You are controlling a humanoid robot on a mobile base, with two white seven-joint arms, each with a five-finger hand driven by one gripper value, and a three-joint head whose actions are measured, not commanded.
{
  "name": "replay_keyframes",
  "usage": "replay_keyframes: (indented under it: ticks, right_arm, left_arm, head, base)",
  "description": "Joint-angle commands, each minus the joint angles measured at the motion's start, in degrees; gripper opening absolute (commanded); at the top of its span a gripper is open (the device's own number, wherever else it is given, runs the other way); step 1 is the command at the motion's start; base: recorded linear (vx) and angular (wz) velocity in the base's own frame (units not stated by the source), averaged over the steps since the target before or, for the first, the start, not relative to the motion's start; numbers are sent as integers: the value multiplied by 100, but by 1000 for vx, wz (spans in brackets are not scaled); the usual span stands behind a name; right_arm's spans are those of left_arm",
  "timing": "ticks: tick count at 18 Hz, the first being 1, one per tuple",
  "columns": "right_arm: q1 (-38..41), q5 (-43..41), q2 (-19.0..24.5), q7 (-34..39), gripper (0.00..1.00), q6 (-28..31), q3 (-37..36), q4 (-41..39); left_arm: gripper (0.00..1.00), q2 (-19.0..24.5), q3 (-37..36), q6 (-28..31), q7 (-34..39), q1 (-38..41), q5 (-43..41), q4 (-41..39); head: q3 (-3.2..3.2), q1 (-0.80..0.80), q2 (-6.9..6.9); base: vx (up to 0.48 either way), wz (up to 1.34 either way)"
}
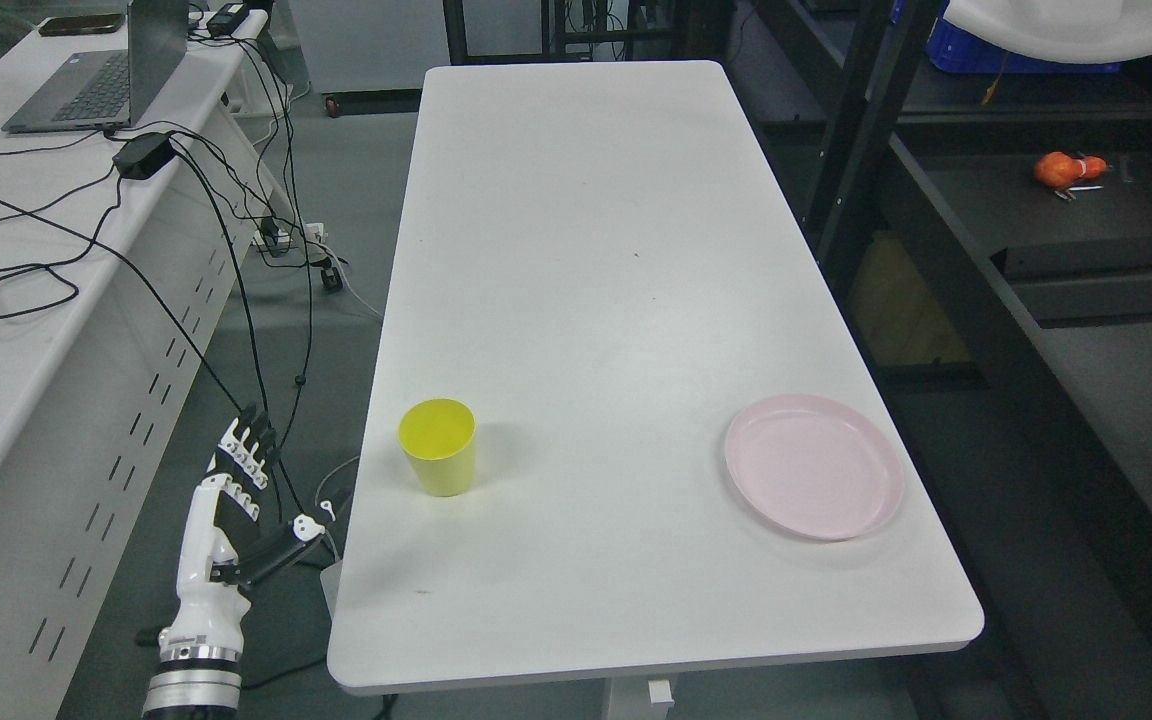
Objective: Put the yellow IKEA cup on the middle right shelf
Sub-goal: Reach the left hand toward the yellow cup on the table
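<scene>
A yellow cup (438, 446) stands upright and empty on the white table (596, 300), near its front left corner. My left hand (241, 500) hangs off the table's left edge, left of the cup and apart from it, fingers spread and holding nothing. The dark shelf unit (1086, 260) stands to the right of the table. My right arm does not show.
A pink plate (814, 466) lies near the table's front right. An orange object (1069, 169) rests on the dark shelf at the right. A side desk (26, 250) at the left carries a laptop (106, 75) and trailing black cables (236, 260).
</scene>
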Motion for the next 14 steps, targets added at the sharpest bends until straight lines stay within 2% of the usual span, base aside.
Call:
replay_keyframes:
  ticks: [1,4,6,14]
  right_arm:
    - [79,-141,-100,4,99,4,97,0]
    - [79,-141,-100,4,99,4,97,0]
    - [79,-141,-100,4,99,4,97,0]
    - [79,-141,-100,4,99,4,97,0]
  left_arm:
    - [99,100,-113,5,3,41,0,-9]
    - [99,100,-236,-4,3,23,96,9]
    - [99,100,-359,-13,3,-38,490,96]
    - [98,100,-807,57,-5,-636,1011,1002]
  head:
    - [0,0,0]
    - [0,0,0]
    - [0,0,0]
    - [0,0,0]
  base:
    - [0,0]
    - [0,0]
    - [27,0]
    - [16,3]
